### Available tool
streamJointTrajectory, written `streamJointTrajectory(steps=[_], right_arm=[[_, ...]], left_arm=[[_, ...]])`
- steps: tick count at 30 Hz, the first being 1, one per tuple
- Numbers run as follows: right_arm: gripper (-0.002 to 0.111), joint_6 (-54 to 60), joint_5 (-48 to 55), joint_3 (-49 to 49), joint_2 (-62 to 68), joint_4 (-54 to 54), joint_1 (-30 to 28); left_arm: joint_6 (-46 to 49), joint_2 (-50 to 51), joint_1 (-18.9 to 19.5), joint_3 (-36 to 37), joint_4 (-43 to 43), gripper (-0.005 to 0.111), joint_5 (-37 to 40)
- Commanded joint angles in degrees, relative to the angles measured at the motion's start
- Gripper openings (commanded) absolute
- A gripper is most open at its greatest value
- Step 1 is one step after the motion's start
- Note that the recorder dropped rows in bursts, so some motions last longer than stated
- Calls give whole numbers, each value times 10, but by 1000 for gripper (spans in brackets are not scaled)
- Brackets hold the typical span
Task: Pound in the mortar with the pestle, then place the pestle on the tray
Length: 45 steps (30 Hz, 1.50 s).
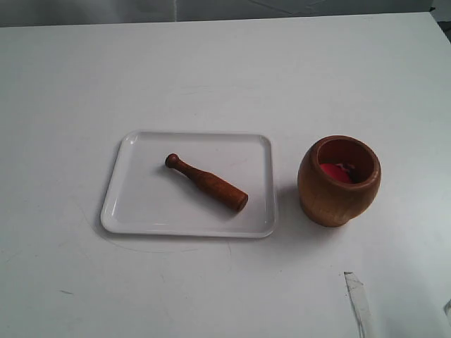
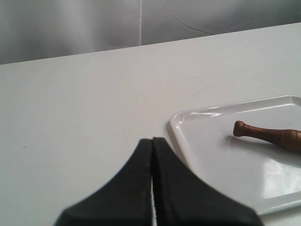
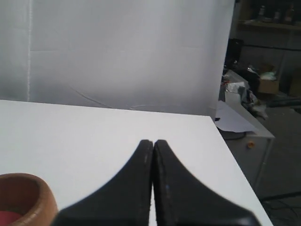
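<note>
The reddish-brown pestle [image 1: 206,182] lies flat on the white tray [image 1: 141,211], knob end toward the far left, thick end toward the near right. To the tray's right stands the brown wooden mortar [image 1: 339,181], upright, with something red inside. No gripper shows in the exterior view. In the left wrist view my left gripper [image 2: 153,140] is shut and empty, short of the tray [image 2: 211,155] and pestle [image 2: 268,135]. In the right wrist view my right gripper [image 3: 153,141] is shut and empty, with the mortar rim [image 3: 33,197] off to one side.
The white table [image 1: 225,77] stretches around the tray and mortar. A strip of white tape [image 1: 357,299] lies near the front right. Past the table's edge, the right wrist view shows cluttered furniture [image 3: 254,103] and a grey backdrop.
</note>
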<state>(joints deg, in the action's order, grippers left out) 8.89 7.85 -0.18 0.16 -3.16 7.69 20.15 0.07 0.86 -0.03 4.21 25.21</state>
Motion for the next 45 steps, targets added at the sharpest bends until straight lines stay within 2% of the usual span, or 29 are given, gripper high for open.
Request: streamJointTrajectory(steps=[1,9,45], right_arm=[[0,-10,27,2,-2,9,-20],[0,-70,27,2,-2,13,-20],[0,-73,27,2,-2,10,-20]], left_arm=[[-5,-1,-4,0,-4,0,-2],[-5,-1,-4,0,-4,0,-2],[-5,-1,-4,0,-4,0,-2]])
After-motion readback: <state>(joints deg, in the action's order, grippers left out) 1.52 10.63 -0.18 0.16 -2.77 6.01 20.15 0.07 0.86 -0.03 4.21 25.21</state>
